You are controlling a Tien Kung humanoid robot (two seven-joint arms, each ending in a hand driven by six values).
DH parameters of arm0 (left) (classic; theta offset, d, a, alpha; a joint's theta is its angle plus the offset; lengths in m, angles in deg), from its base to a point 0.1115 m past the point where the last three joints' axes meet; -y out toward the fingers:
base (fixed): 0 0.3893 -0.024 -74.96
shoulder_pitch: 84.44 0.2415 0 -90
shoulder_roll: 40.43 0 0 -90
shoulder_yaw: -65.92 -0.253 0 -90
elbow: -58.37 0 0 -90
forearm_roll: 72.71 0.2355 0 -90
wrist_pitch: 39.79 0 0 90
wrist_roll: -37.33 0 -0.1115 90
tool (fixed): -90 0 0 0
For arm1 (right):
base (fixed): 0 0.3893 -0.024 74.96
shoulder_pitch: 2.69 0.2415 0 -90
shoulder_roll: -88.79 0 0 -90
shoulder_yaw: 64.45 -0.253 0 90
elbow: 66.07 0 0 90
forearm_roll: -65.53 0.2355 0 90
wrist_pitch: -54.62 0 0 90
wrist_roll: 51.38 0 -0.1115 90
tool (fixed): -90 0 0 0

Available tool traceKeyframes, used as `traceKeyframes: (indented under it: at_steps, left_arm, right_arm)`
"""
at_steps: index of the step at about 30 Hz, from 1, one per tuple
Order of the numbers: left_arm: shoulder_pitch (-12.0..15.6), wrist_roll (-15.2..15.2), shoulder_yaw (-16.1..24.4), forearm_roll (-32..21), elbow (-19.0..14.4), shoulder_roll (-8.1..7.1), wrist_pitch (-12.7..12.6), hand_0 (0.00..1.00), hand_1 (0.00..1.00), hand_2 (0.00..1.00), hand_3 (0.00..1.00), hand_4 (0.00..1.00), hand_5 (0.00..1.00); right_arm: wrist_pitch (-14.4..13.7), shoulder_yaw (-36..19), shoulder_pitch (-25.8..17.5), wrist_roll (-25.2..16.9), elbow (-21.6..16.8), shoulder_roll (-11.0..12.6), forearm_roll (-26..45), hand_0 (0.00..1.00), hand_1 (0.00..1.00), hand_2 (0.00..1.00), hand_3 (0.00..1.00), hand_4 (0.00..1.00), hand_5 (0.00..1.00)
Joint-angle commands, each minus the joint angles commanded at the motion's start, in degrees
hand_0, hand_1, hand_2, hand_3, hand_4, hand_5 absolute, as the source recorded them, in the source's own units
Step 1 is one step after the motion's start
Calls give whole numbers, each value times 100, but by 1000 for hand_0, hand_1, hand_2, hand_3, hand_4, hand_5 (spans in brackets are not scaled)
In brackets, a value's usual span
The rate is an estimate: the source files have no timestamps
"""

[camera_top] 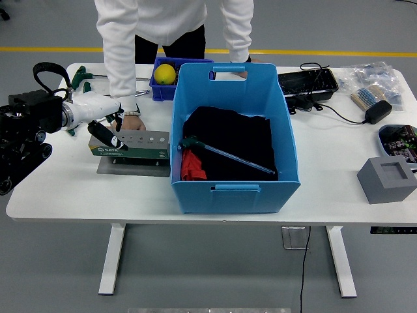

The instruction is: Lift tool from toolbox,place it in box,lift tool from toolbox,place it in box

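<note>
White and smooth, the surface (78, 189) is standing on a grey floor crossed by a yellow line at the far side. Its near edge is lying bare along the whole front, and a wide open stretch is showing between the blue box (234, 189) and the grey block (387, 179) at the right.

The left robot hand (107, 134) is reaching in from the left edge and hanging over the left end of the toolbox (130, 146), its dark fingers (116, 141) pointing down onto the toolbox top; whether they are closing on anything cannot be told. The toolbox is sitting on a grey plate (133, 167) just beside the blue box's left wall.

One tool (225, 154), green-handled with a long shaft, is lying inside the blue box on black cloth (228, 134), beside something red (190, 166).

A person in white is standing at the far side, one hand (133, 122) resting on the surface just behind the toolbox, close to the robot hand. A small blue bin (163, 91) holding a yellow ball (165, 73) is sitting behind the blue box. A black tray (307, 83), cables and an adapter (377, 112) are crowding the far right.
</note>
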Motion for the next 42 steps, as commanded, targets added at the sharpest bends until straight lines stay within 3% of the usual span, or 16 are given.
traceKeyframes:
  at_steps: [3,4,15,28,29,34,35,40,41,42]
  left_arm:
    - [-11,7,-29,45,45,4,-14,791,672,637,431,981,609]
    - [-16,8,-37,56,60,6,-19,793,646,573,400,971,615]
    - [-151,99,-153,84,264,73,-175,794,659,590,411,965,615]
    - [-202,60,-250,149,436,100,-167,797,671,618,417,958,620]
    - [-207,60,-259,149,439,102,-167,800,623,544,386,957,622]
    - [-203,56,-262,176,408,97,-188,800,623,544,386,957,622]
    - [-202,53,-267,182,408,97,-187,803,521,443,346,956,622]
    - [-205,51,-275,200,429,101,-209,803,521,443,346,956,622]
    - [-208,51,-277,199,429,101,-213,803,414,333,301,955,624]
    - [-211,53,-278,196,429,102,-218,803,414,333,301,955,624]
  right_arm:
    - [2,9,0,-1,0,1,12,653,626,696,559,766,666]
    - [2,14,0,-2,0,2,17,652,626,696,559,766,666]
    - [10,13,24,6,-2,13,-6,652,625,695,559,766,665]
    - [5,4,39,8,-2,16,-16,652,626,696,558,766,664]
    - [4,2,40,9,-2,16,-21,653,625,696,558,766,664]
    - [7,-6,48,16,-3,18,-46,653,625,696,558,766,664]
    - [6,-2,49,14,-3,17,-40,653,625,697,558,766,665]
    - [3,12,52,10,-5,18,-28,653,625,697,558,766,665]
    - [1,13,53,9,-5,17,-27,652,625,697,558,766,664]
    - [-1,12,53,9,-5,17,-28,652,625,697,558,766,664]
